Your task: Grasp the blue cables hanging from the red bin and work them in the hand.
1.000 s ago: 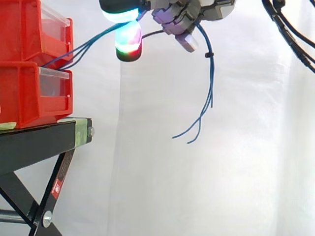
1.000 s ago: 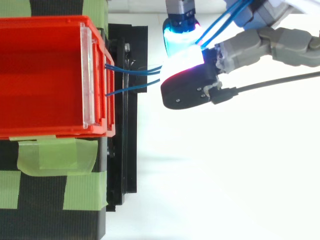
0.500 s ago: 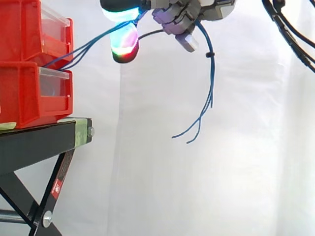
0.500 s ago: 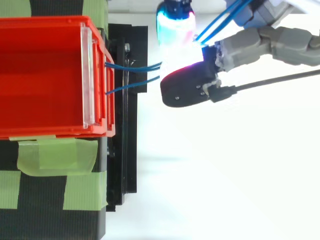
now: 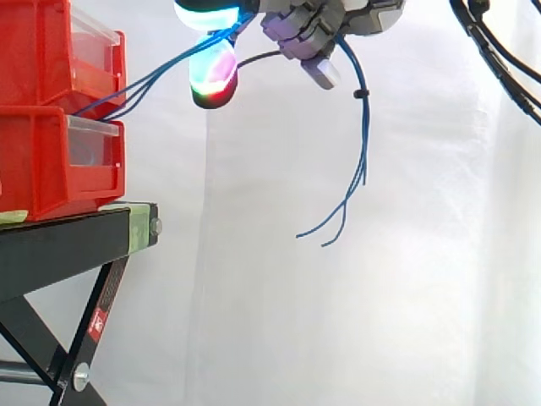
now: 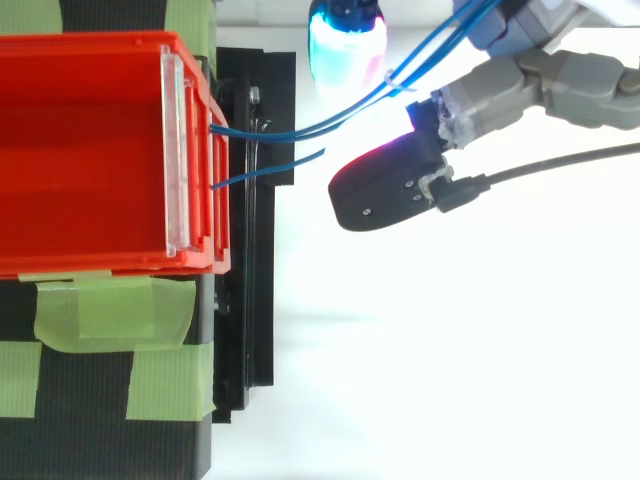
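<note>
Several thin blue cables point(image 5: 144, 83) rise from the front of the red bins point(image 5: 46, 161) to my hand point(image 5: 308, 34) at the top of the side view. They pass under a cyan-glowing fingertip point(image 5: 207, 15) and above a red-green one point(image 5: 213, 78). Behind the hand the cables drop in a loose bundle point(image 5: 363, 148), tied by a small black band. From above, the cables point(image 6: 330, 115) run between the cyan fingertip point(image 6: 347, 45) and a black-backed fingertip point(image 6: 385, 190) into the hand point(image 6: 520, 85), whose fingers curl round them. One short cable end point(image 6: 275, 168) sticks out free.
The red bin point(image 6: 90, 250) has a clear front panel and sits on a black stand point(image 5: 68, 241) patched with green tape point(image 6: 110, 310). A white curtain hangs behind. Open space lies below and to the right of the stand.
The black-backed fingertip has swung away from the cyan one, widening the gap between them. The cables now show plainly between the two. The cyan pad sits slightly higher.
</note>
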Controlling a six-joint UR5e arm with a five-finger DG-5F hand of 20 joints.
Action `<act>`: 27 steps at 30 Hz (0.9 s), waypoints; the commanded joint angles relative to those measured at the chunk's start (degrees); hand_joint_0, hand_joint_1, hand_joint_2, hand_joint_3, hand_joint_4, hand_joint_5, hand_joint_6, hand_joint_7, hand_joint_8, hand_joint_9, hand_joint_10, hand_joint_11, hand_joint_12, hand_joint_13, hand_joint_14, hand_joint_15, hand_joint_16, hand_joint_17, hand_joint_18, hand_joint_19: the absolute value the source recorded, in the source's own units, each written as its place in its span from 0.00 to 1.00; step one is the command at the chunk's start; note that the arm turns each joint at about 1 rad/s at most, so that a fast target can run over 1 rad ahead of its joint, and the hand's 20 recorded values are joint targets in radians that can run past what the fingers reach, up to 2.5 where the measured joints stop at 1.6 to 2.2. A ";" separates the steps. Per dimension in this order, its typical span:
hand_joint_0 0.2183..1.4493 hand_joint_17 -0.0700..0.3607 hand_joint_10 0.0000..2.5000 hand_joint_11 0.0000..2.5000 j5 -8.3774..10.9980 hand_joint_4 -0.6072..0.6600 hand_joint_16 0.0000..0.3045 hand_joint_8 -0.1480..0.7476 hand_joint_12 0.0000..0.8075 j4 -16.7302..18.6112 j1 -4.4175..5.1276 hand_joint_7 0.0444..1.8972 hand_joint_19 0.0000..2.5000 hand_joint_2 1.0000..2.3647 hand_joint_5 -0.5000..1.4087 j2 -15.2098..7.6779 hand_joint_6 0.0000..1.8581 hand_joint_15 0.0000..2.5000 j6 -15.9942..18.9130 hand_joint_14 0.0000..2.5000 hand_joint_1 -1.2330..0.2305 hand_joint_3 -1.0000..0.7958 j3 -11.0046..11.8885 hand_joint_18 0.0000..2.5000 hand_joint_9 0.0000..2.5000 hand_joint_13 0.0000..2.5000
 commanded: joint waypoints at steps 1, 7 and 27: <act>0.66 0.59 1.00 1.00 0.07 0.78 0.80 0.74 0.95 0.01 0.00 0.69 0.31 0.00 0.47 0.04 0.01 0.80 -0.02 1.00 0.40 0.08 0.01 1.00 0.69 0.83; 0.66 0.59 1.00 1.00 0.07 0.77 0.80 0.74 0.95 -0.16 0.09 0.68 0.31 0.01 0.46 -0.05 0.01 0.80 0.07 1.00 0.39 0.13 0.01 1.00 0.69 0.83; 0.62 0.59 1.00 1.00 -0.90 0.72 0.80 0.74 0.95 -1.48 0.35 0.75 0.31 0.01 0.43 0.04 0.00 0.80 -0.02 1.00 0.37 0.13 -0.08 1.00 0.69 0.83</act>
